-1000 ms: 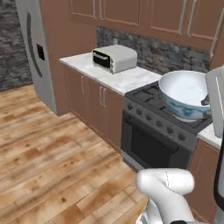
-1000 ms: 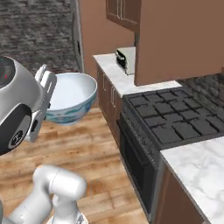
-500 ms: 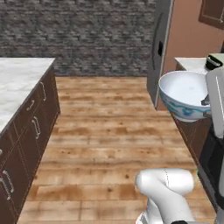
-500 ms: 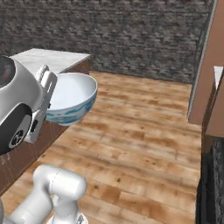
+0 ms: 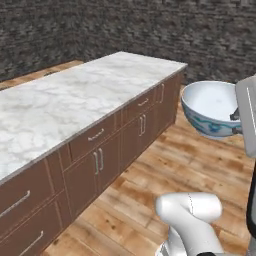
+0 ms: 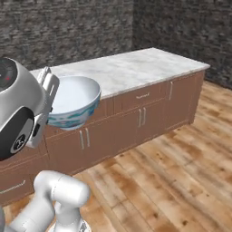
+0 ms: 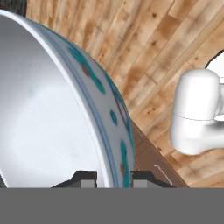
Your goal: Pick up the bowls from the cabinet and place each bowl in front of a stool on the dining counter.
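Observation:
A deep white bowl [image 5: 209,106] with a blue patterned outside hangs in the air, held by its rim. My gripper [image 5: 234,120] is shut on that rim at the bowl's right side in the left base view. From the right base view the bowl [image 6: 75,100] sits just right of the gripper [image 6: 51,108], over the near edge of the dining counter [image 6: 131,68]. In the hand view the rim of the bowl [image 7: 52,113] runs down between the two fingertips of the gripper [image 7: 113,177]. The long marble dining counter [image 5: 60,105] stretches to the left of the bowl.
The counter's brown base has drawers and doors with short silver handles [image 5: 97,134]. Wooden plank floor [image 6: 181,167] lies open beside the counter. A dark stone wall [image 5: 150,25] closes the back of the room.
The whole picture has swung: the base has turned from the stove and fridge side to face the long marble counter. The bowl stays gripped in the same place relative to the arm.

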Controlling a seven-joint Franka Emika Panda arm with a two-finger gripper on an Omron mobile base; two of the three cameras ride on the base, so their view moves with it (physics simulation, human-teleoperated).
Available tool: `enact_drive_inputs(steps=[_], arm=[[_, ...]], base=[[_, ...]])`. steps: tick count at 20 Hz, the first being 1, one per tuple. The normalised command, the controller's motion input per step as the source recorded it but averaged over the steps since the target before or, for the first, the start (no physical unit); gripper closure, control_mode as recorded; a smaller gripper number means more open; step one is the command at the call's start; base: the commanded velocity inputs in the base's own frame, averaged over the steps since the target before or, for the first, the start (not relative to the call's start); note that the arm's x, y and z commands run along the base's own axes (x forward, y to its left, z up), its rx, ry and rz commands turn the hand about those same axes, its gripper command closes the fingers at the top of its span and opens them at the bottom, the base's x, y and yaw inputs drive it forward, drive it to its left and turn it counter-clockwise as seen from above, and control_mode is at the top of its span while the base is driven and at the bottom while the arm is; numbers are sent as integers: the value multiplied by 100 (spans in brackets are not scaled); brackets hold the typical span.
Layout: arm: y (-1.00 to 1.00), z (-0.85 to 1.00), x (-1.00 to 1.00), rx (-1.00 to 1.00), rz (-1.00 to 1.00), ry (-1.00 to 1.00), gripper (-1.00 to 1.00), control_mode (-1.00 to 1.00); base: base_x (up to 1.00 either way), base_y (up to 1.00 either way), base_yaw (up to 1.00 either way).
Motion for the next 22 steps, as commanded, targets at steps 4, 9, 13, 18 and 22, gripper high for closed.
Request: enact_drive_inputs(steps=[4, 9, 13, 18, 22], arm=[[0, 0, 0, 0, 0, 0, 100, 100], [0, 0, 0, 0, 0, 0, 100, 100], [0, 0, 0, 0, 0, 0, 100, 100], [0, 0, 0, 0, 0, 0, 100, 100], [0, 0, 0, 0, 0, 0, 100, 100]], base=[[73, -3, 63], [100, -100, 29], [100, -100, 20], [99, -100, 18], [88, -100, 17]])
